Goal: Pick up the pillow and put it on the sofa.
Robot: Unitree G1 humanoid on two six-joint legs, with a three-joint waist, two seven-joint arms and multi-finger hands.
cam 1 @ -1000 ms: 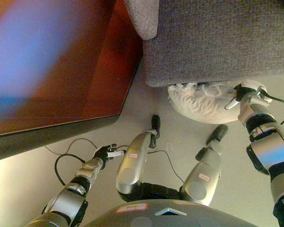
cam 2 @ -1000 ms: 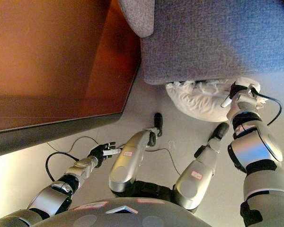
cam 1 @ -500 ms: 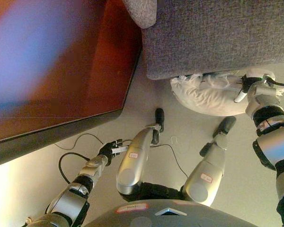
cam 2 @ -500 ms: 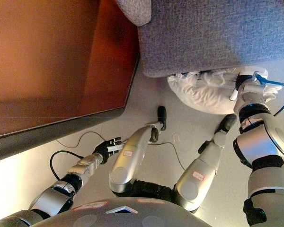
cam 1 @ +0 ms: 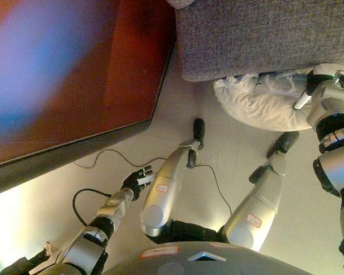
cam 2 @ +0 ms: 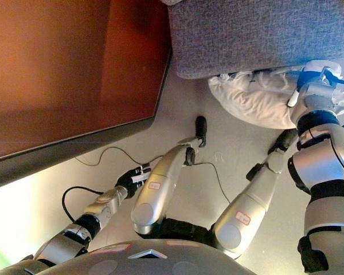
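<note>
A crumpled white pillow (cam 1: 261, 106) lies on the floor, its far side tucked under the front edge of the grey sofa (cam 1: 264, 34). My right hand (cam 1: 320, 87) sits at the pillow's right end, open against the fabric, with cloth bunched above and beside it and one white-tipped finger (cam 1: 301, 102) pressed on the pillow. My left hand (cam 1: 136, 180) hangs low over the floor at the lower left, far from the pillow, fingers relaxed and holding nothing.
A large dark reddish-brown table top (cam 1: 74, 74) fills the upper left, its edge running close to the sofa's left corner. Pale floor (cam 1: 229, 143) lies between the table, the sofa and me.
The whole picture has shifted, so the camera moved. My right hand stays at the pillow's right end, and the pillow keeps its place under the sofa edge. The left hand stays idle.
</note>
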